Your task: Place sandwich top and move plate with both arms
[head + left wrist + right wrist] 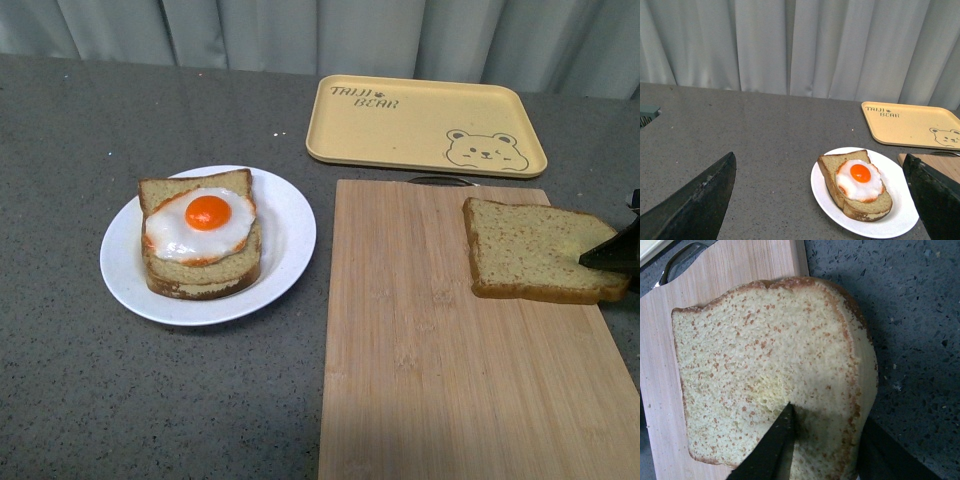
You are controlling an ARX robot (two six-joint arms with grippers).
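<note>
On the cutting board (pixel 420 340), at its right edge, my right claw (pixel 612 252) is pinching the sandwich top (pixel 530 248); the white plate (pixel 290 225) is sitting left on the worktop (pixel 60 380). Left wrist: my left claw (pixel 819 160) is hanging spread, the plate beyond it. Right wrist: I am gripping the sandwich top's crust edge.

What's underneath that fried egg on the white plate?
Stacked bread slices, resting on the plate. The fried egg covers most of the top slice; anything between slices is hidden.
</note>
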